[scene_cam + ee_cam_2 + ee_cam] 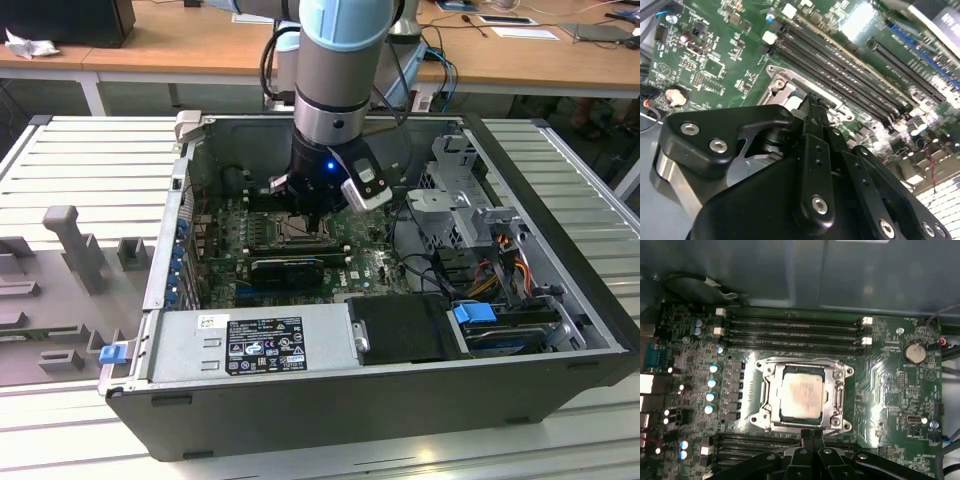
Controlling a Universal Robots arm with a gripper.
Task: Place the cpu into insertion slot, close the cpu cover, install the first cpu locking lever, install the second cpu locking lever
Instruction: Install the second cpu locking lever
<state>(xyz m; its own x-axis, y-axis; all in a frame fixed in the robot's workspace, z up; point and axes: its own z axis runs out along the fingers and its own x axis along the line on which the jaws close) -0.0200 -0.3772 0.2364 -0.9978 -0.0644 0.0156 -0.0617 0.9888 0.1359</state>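
A: Where's the cpu?
B: The cpu [801,391] is seated flat in the insertion slot [771,416], pale top facing up. The cpu cover [838,390] is down over it, its metal frame around the chip edges in the first wrist view.

A: Tool?
B: The tool [811,433] sits at the socket edge on a side next to memory slots [790,330], fingers together at the tip with no gap between them. I see nothing held. In the second wrist view the tool [812,104] tip is just over the socket's metal frame [785,90]; contact can't be confirmed.

A: Levers?
B: Can't tell their state from these views.

A: Surroundings?
B: Green motherboard [895,385] with a coin cell battery [914,352] off to one side of the socket. In the exterior view the arm [340,70] reaches down into an open PC case [560,300] lying on its side on a slatted metal bench [90,160], with the power supply [250,340] along the near wall and a wooden desk [200,35] behind.
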